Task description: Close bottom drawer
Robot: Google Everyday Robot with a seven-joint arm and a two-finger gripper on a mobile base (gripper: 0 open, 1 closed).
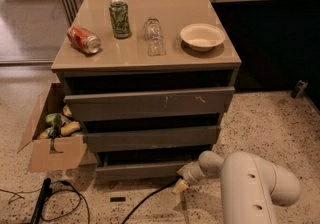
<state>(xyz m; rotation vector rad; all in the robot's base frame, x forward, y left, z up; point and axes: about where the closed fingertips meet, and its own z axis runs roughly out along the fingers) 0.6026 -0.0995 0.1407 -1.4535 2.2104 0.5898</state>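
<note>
Tool (181, 184) (open) is low at the front-right corner of the bench (150, 66); the bottom drawer (137, 170) lies just beyond it, its front running leftward.
</note>
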